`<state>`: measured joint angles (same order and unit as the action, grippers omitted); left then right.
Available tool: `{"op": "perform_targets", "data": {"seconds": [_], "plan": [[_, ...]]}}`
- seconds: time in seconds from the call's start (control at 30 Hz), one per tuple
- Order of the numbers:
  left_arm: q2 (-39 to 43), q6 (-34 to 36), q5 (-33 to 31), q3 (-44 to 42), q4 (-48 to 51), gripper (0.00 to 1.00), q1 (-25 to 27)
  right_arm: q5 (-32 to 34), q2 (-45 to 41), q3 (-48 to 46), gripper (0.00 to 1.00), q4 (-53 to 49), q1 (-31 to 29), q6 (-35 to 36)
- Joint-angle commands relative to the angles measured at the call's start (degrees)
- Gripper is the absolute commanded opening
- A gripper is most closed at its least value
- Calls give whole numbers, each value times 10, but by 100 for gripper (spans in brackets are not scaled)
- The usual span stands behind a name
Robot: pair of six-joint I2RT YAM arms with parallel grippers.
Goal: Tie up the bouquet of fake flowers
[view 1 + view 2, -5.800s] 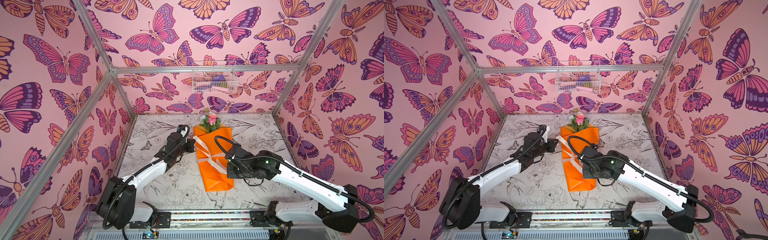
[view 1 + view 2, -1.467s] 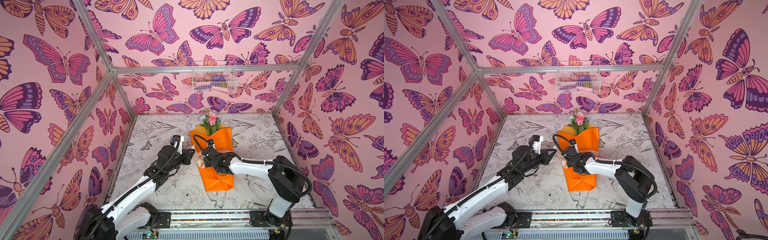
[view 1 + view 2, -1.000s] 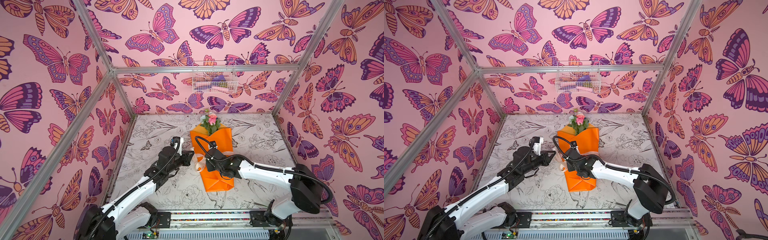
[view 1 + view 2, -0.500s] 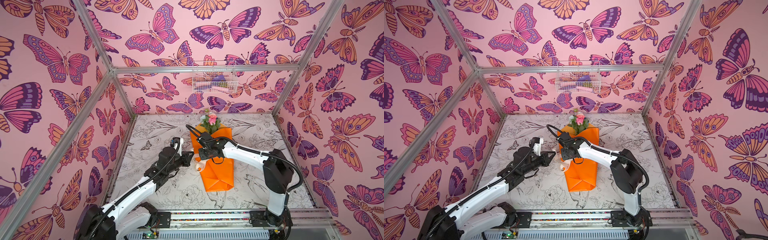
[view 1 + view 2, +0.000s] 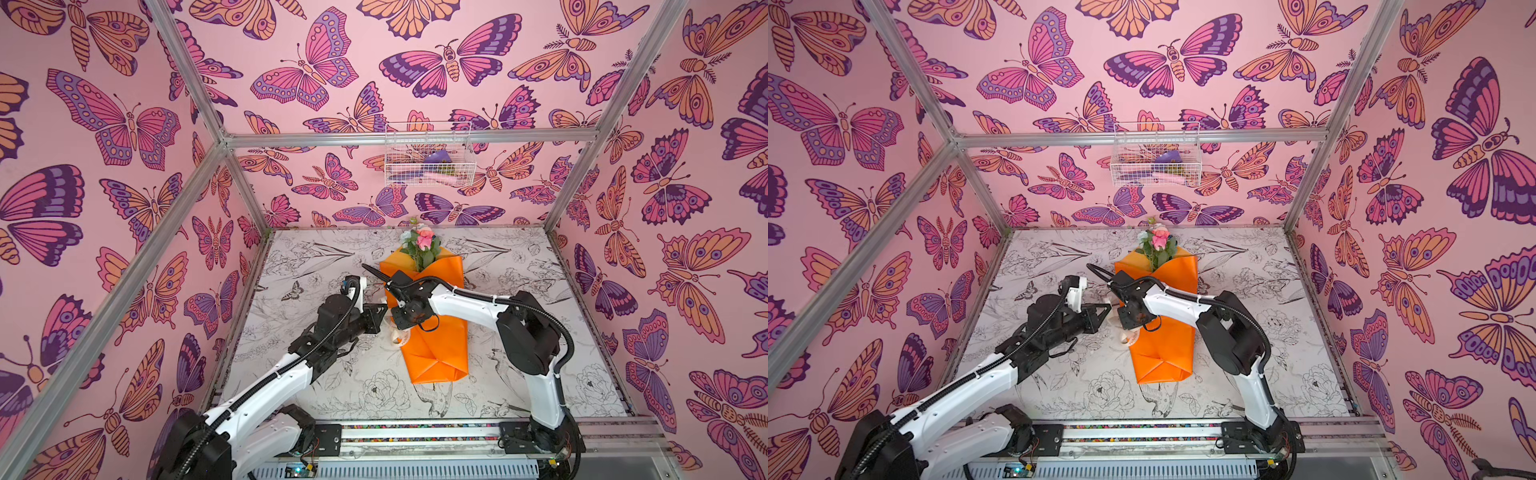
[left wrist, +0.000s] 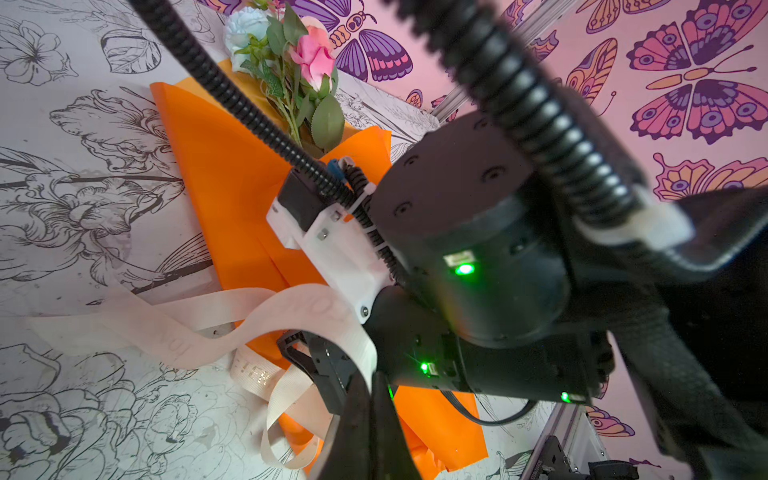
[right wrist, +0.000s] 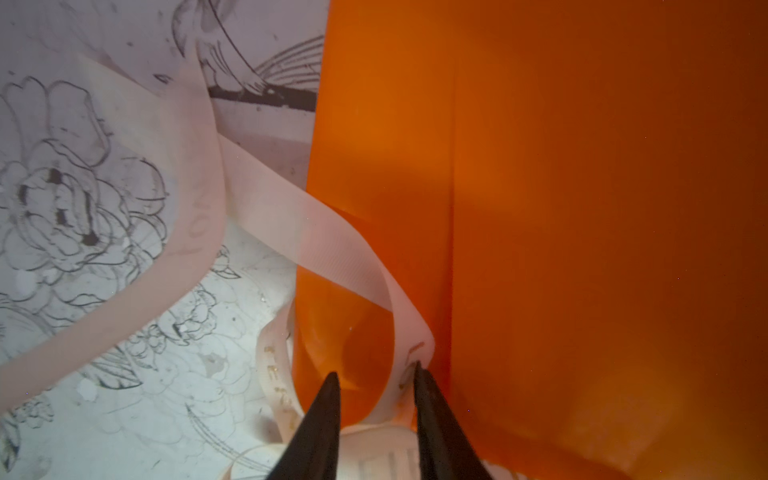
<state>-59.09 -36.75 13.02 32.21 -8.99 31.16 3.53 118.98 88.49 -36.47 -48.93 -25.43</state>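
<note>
The paper-wrapped bouquet of fake flowers [image 5: 436, 353] shows pink, white and pale blue blooms, green leaves and a bright orange wrap. A cream woven ribbon [image 6: 187, 340] carries gold lettering. The white tabletop [image 5: 316, 257] bears black line-drawn flowers. The pink walls [image 5: 332, 62] carry purple, magenta and orange butterflies.

We see the bouquet of fake flowers [image 5: 436, 353] wrapped in smooth, faintly glossy orange paper; the ribbon [image 7: 324, 237] looks like ribbed woven cloth with a soft sheen. The tabletop [image 5: 316, 257] reads matt, the frame rails [image 5: 311, 140] brushed metal.
</note>
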Motion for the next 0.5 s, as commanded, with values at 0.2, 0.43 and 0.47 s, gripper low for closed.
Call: {"op": "perform_targets", "data": {"seconds": [0.2, 0.43, 0.47], "plan": [[-2, -3, -4, -7, -13, 0, 3, 16, 27, 37, 25, -27, 8, 7], [-3, -6, -2, -8, -14, 0, 2, 9, 57, 64, 27, -30, 10, 12], [-3, -6, -2, -8, -15, 0, 3, 9, 59, 66, 25, -30, 10, 12]]}}
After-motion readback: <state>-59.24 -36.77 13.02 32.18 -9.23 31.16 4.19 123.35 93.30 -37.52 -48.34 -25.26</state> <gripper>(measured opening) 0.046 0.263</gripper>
